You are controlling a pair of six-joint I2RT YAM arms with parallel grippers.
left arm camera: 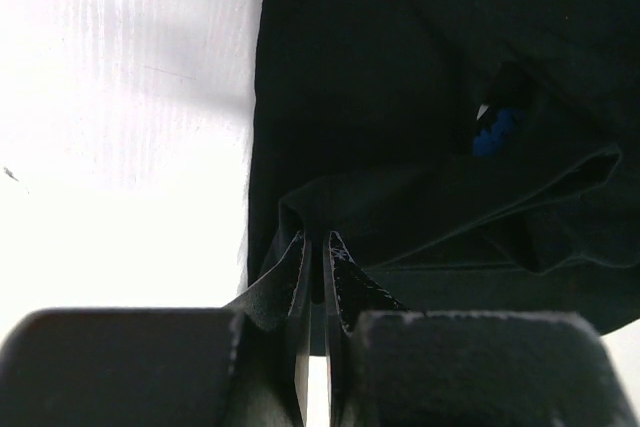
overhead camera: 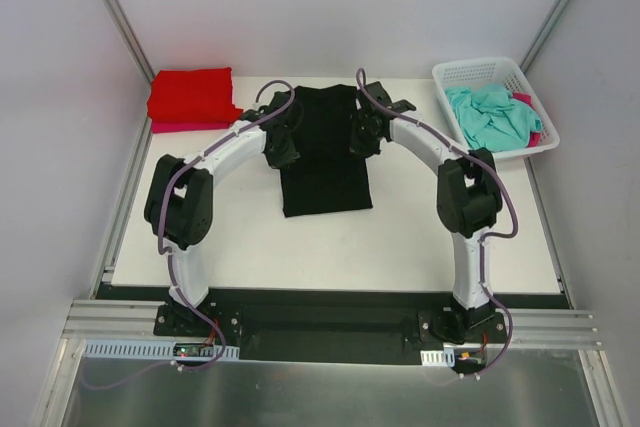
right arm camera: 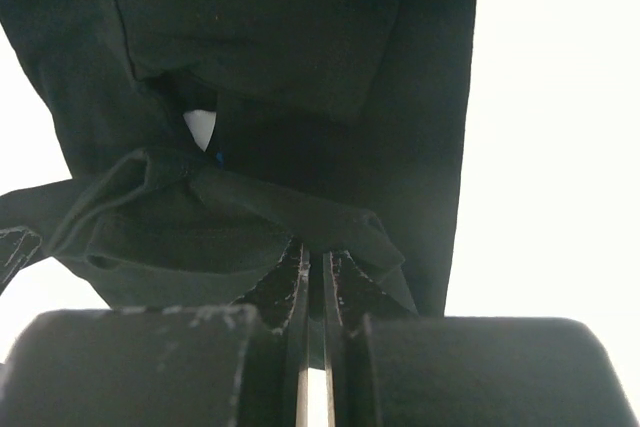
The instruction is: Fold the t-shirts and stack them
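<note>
Black t-shirt (overhead camera: 325, 162) is laid on the table (overhead camera: 250, 247), partly folded, with its far end gathered. Left gripper (left arm camera: 317, 242) is clenched on a cloth fold at the shirt's left edge, and right gripper (right arm camera: 317, 252) likewise at its right edge. A folded red t-shirt (overhead camera: 192, 95) is noted to its left. To its right, the teal t-shirt (overhead camera: 490, 115) is held in a white basket (overhead camera: 478, 71).
</note>
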